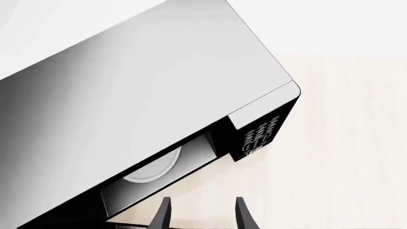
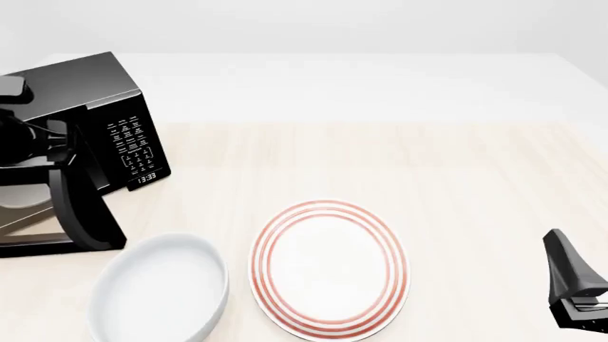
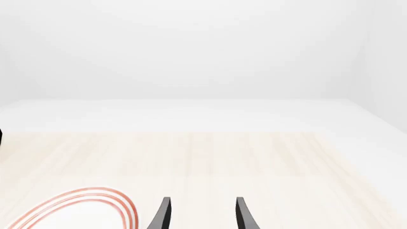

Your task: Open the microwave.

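The glossy black microwave [image 2: 81,85] stands at the table's far left. Its door [image 2: 90,210] is swung outward, away from the keypad [image 2: 133,142], and the cavity is open. In the left wrist view the microwave [image 1: 146,81] fills the picture, with the white turntable [image 1: 152,167] showing inside the cavity and the keypad [image 1: 258,136] beside it. My left gripper [image 1: 203,215] is open and empty, just in front of the open cavity above the door's edge. My right gripper [image 3: 203,215] is open and empty, low at the front right [image 2: 574,285].
A white plate with red rings [image 2: 328,267] lies at the front middle; it also shows in the right wrist view [image 3: 89,205]. A white bowl [image 2: 161,288] sits to its left, close to the open door. The light wood table [image 2: 456,185] stretches to the right.
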### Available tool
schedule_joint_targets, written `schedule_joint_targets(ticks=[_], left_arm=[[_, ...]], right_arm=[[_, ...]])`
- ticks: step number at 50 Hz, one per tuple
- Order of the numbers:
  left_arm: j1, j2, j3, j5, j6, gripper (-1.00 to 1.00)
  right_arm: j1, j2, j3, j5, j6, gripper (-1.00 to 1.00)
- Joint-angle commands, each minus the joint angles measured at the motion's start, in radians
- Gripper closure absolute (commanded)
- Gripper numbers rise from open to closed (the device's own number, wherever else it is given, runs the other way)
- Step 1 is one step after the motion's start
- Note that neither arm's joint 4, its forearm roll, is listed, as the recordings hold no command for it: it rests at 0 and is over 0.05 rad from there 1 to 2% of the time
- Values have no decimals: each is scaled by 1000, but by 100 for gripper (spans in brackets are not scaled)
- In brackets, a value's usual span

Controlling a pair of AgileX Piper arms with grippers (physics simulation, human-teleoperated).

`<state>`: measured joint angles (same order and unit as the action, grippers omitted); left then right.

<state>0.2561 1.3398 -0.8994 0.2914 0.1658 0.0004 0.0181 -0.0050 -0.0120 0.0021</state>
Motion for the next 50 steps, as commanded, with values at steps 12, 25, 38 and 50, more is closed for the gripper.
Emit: schedule_joint_targets(ticks=[12, 25, 38, 50], left_arm=[[8, -49, 68, -5, -9, -100], [15, -112, 107, 8, -2, -100], [8, -148, 125, 18, 5, -100], [19, -192, 152, 28, 7, -100]], right_arm=[[0, 0, 0, 0, 0, -100], [0, 0, 0, 0, 0, -100], [0, 0, 0, 0, 0, -100], [0, 0, 0, 0, 0, -100]])
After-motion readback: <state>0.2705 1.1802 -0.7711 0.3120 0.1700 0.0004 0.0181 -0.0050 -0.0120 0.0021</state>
